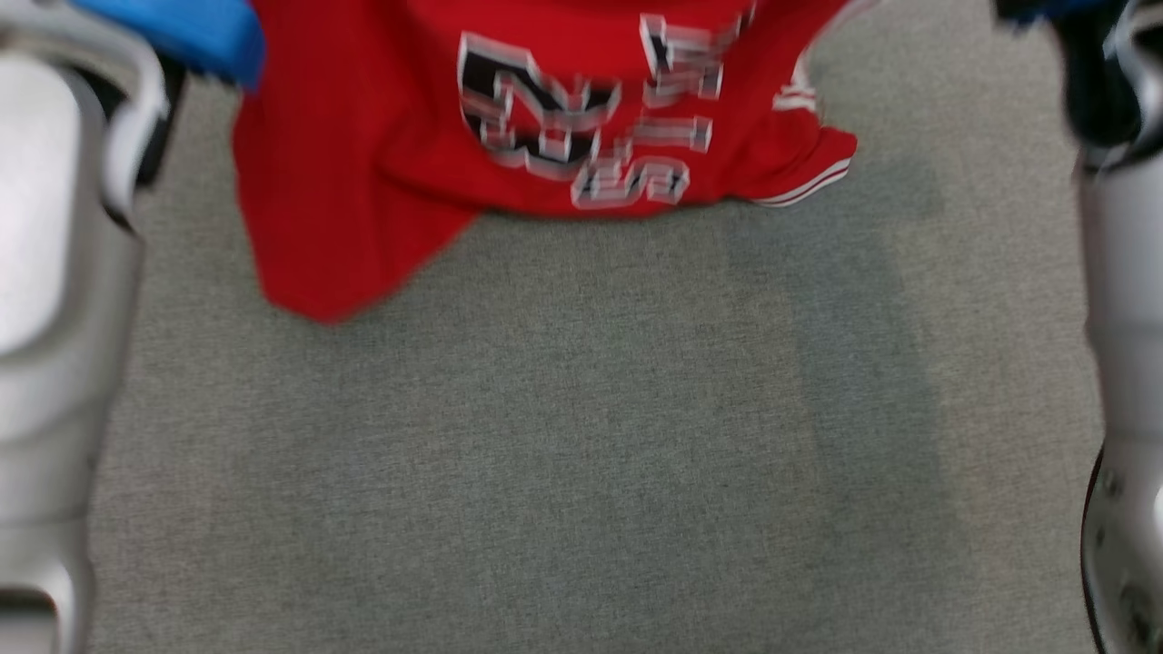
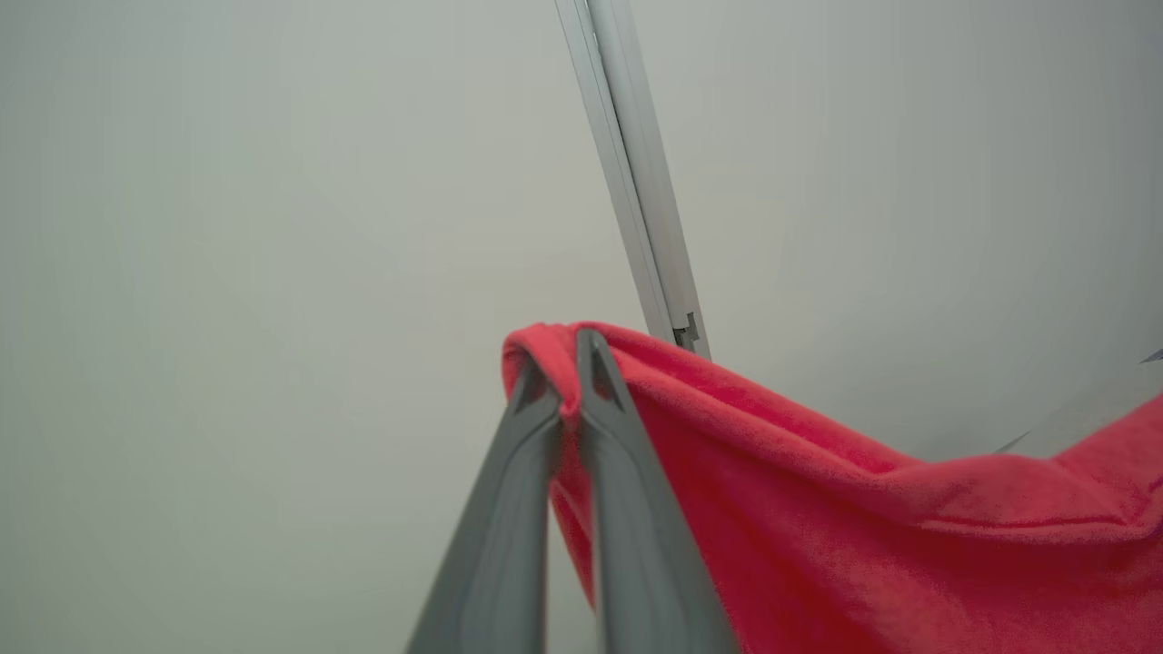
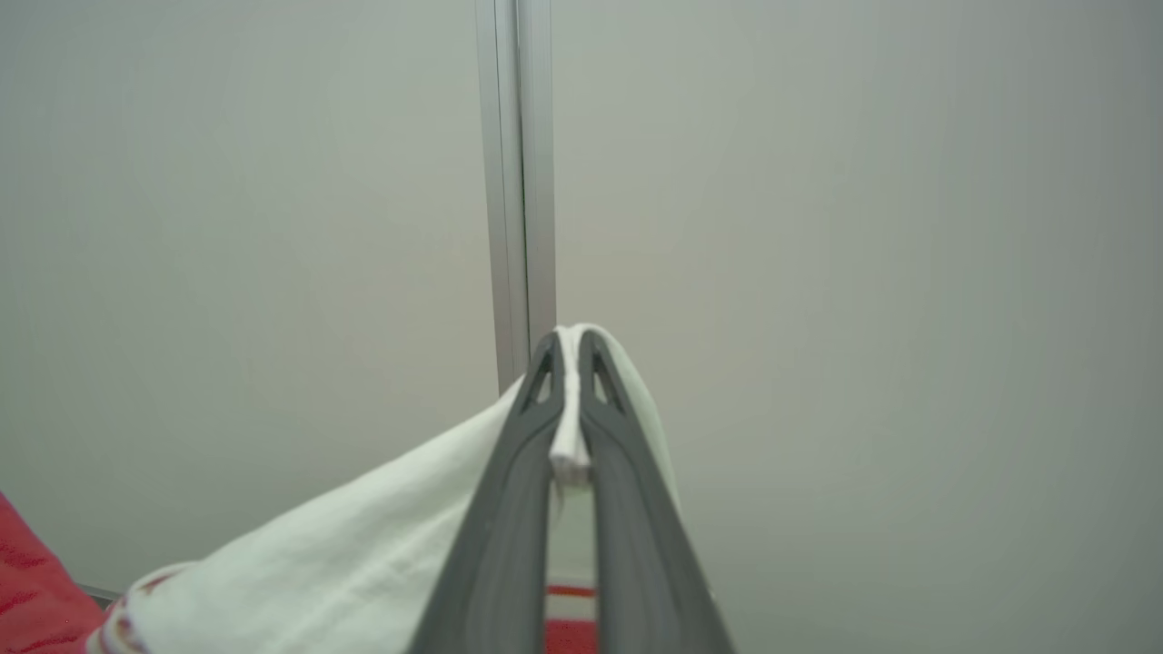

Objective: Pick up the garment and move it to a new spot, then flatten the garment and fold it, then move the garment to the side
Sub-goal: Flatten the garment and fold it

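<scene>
The garment point(image 1: 382, 154) is a red jersey with black and white lettering and white-striped sleeve trim; it hangs at the top of the head view over the grey surface point(image 1: 581, 436), its lower edge drooping at the left. In the left wrist view my left gripper point(image 2: 565, 350) is shut on a red fold of the garment point(image 2: 818, 527). The right wrist view has my right gripper point(image 3: 570, 350) shut on a white edge of the garment point(image 3: 363, 536). Both pale forearms point(image 1: 54, 300) point(image 1: 1122, 300) frame the head view.
A pale wall with a vertical metal strip point(image 2: 636, 200) point(image 3: 518, 182) stands behind both grippers. A blue patch point(image 1: 182, 32) sits at the head view's top left. Grey fabric-like surface spreads below the garment.
</scene>
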